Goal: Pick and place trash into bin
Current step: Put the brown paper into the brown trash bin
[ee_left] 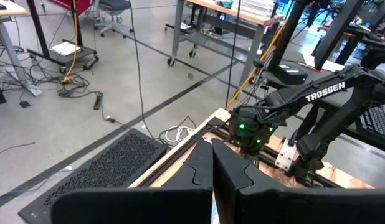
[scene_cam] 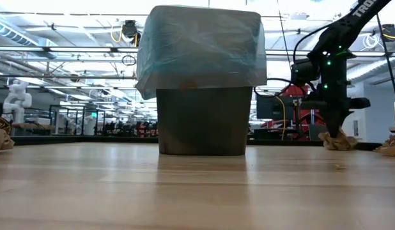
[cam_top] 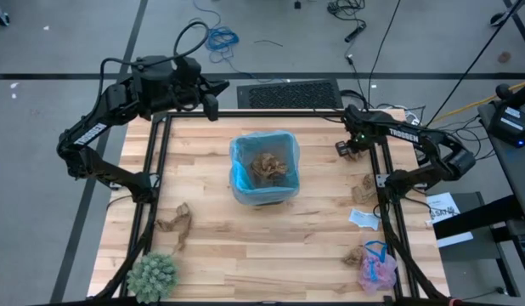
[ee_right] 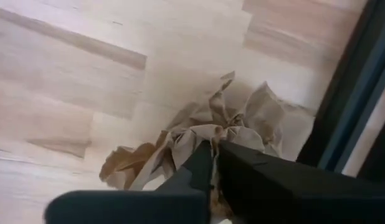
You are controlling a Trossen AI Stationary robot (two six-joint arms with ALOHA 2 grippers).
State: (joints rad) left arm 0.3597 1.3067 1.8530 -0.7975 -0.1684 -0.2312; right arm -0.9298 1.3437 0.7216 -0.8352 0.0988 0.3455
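The bin [cam_top: 262, 166], a dark basket lined with a light-blue bag, stands mid-table [scene_cam: 201, 83] with brown paper inside. My right gripper [scene_cam: 332, 128] points down at the table's far right [cam_top: 350, 149], shut on a crumpled brown paper wad [ee_right: 205, 137] that lies beside the black frame rail [ee_right: 348, 112]. In the high view the wrist hides part of that wad. My left gripper [cam_top: 213, 104] hangs shut [ee_left: 212, 163] above the table's far edge, left of the bin, holding nothing. My right gripper pinches the wad's upper crumpled folds [ee_right: 212, 132] between its two fingertips. The fingers come from above, pointing down. The wad's underside [scene_cam: 335, 143] sits on the table top.
Another brown wad [cam_top: 364, 189], a white paper bit [cam_top: 363, 218], a brown scrap [cam_top: 354, 255] and a pink mesh puff [cam_top: 377, 268] lie along the right side. A brown scrap [cam_top: 176, 225] and a green spiky plant [cam_top: 152, 274] sit near left.
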